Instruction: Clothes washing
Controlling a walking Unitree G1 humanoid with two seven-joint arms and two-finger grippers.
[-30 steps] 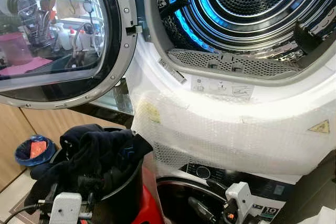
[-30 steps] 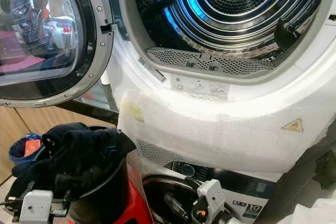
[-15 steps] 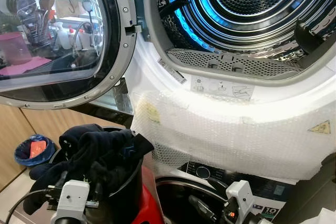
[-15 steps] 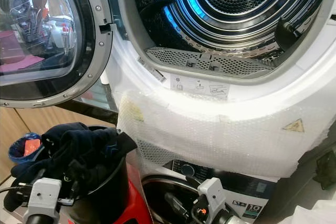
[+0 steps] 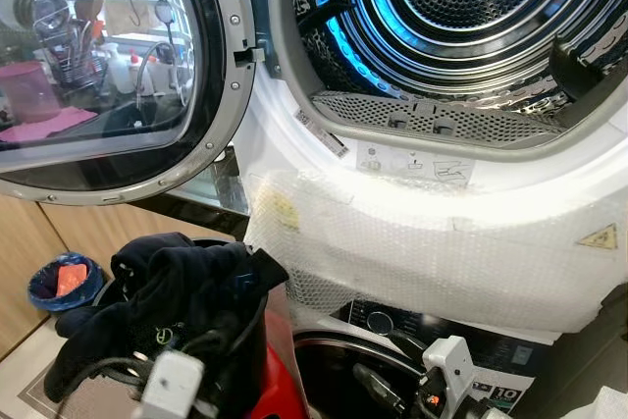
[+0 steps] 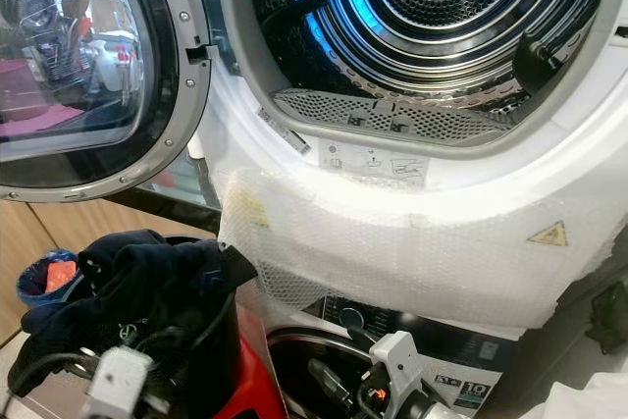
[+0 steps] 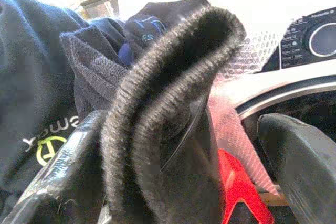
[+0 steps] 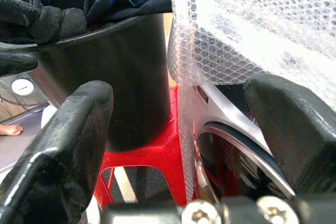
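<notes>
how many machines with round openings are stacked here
2. The dryer on top has its door swung open to the left; the washer sits below it, partly hidden behind the right gripper.

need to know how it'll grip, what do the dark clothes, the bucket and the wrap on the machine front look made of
Dark clothes: soft knit fabric, ribbed edge in the left wrist view. Bucket: probably black plastic, smooth with a dull sheen. Wrap: clear bubble wrap, with rows of small bubbles.

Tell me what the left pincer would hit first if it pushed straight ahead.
Most likely the dark clothes heaped in the black bucket: a ribbed knit fold lies right between the left pincer fingers, apparently touching already.
</notes>
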